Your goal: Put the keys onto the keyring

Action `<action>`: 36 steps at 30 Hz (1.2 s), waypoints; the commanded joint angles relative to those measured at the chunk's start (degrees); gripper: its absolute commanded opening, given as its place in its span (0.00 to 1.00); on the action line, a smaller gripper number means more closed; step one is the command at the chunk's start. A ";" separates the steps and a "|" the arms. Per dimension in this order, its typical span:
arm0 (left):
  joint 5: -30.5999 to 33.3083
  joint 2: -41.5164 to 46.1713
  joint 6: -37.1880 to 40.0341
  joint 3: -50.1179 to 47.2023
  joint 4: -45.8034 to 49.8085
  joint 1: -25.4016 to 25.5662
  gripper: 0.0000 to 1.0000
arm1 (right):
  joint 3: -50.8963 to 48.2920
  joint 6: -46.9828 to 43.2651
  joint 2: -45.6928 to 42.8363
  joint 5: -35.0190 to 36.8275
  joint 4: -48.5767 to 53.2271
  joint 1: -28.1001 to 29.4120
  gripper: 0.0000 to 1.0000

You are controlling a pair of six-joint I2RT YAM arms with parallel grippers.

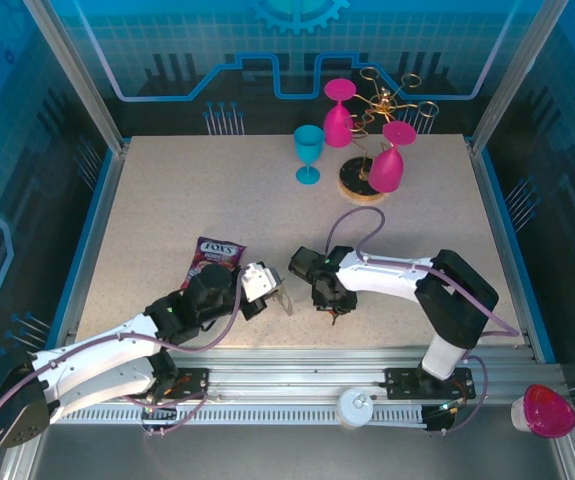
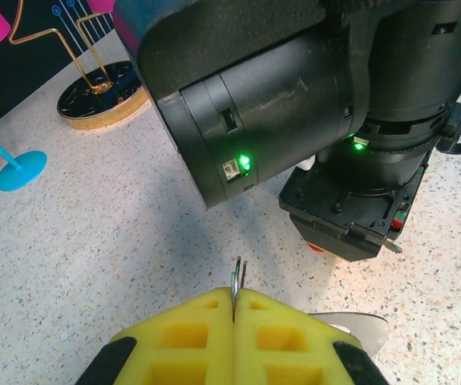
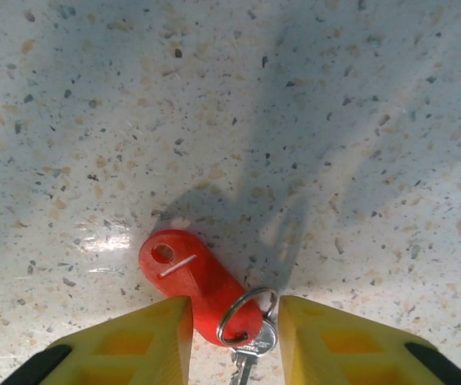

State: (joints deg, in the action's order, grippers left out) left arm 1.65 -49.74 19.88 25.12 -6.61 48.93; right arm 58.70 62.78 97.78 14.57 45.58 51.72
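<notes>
Where the speckled table (image 1: 167, 210) nears its front edge, both arms bend inward until their wrists almost meet. The right arm (image 1: 407, 280) folds leftward and its right gripper (image 3: 234, 311) points down, yellow fingers partly spread. The keys (image 3: 200, 282) lie flat on the table between those fingers, ungripped, the tag just beside the finger on the view's left and clear of the other. The left gripper (image 2: 235, 303) is pinched tight on the keyring (image 2: 237, 277), a thin silver wire ring poking up from the seam. The keys are a red oval tag with a silver ring and a small silver key at one end.
</notes>
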 commanded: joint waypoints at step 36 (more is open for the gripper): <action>-0.61 1.22 1.09 0.19 0.00 0.12 0.00 | -11.80 -15.96 -8.74 -18.54 -20.09 -10.32 0.00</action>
State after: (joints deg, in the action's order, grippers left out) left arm 1.67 -49.65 19.92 25.12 -6.31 48.93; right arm 47.94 49.52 88.14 0.08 28.12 42.61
